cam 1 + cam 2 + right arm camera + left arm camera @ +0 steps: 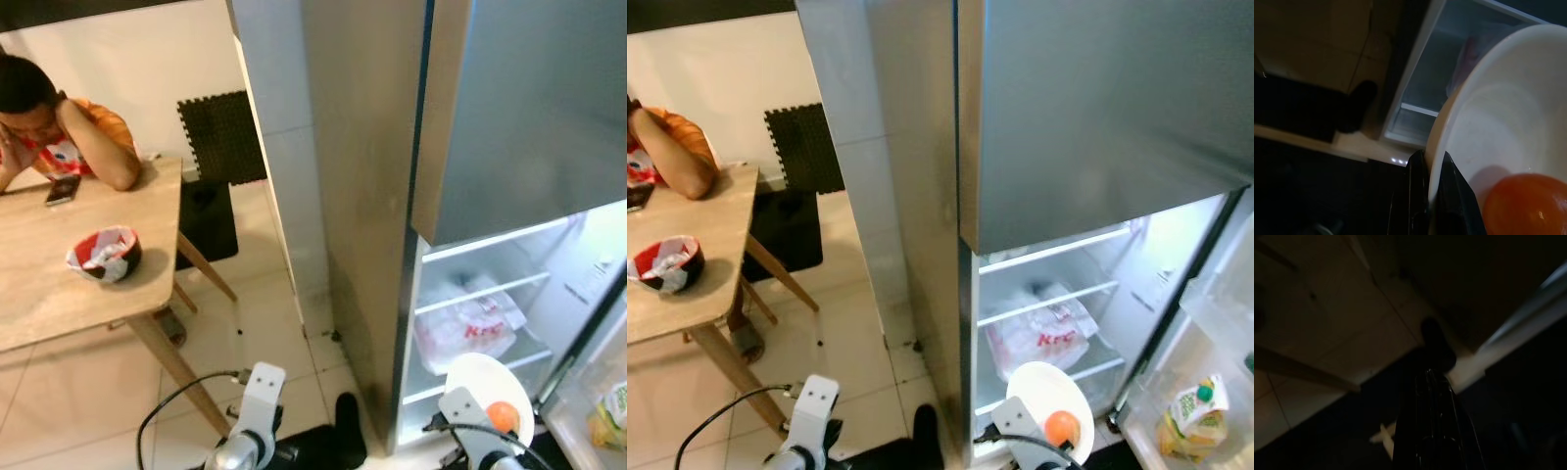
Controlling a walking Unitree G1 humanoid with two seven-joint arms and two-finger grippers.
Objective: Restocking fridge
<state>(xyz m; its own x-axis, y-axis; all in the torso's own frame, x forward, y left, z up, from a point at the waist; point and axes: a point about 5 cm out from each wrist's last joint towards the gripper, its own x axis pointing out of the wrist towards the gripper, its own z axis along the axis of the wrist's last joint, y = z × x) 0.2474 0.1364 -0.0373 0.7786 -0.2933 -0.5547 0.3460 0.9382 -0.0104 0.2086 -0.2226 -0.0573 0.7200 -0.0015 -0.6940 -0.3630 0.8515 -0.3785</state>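
White plate (1508, 112) rim pinched in right claw (1434, 161), orange fruit (1525, 205) on it, open fridge (1058, 294) ahead.

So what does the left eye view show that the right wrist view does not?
Left eye view alone: a person at the wooden table with a red bowl and a phone. Right wrist view alone: the right hand with its fingers clamped on the rim of the white plate. Both: that plate, the orange fruit on it, and the open fridge.

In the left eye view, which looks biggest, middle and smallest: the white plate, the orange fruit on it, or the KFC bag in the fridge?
1. KFC bag
2. white plate, nearer the camera
3. orange fruit
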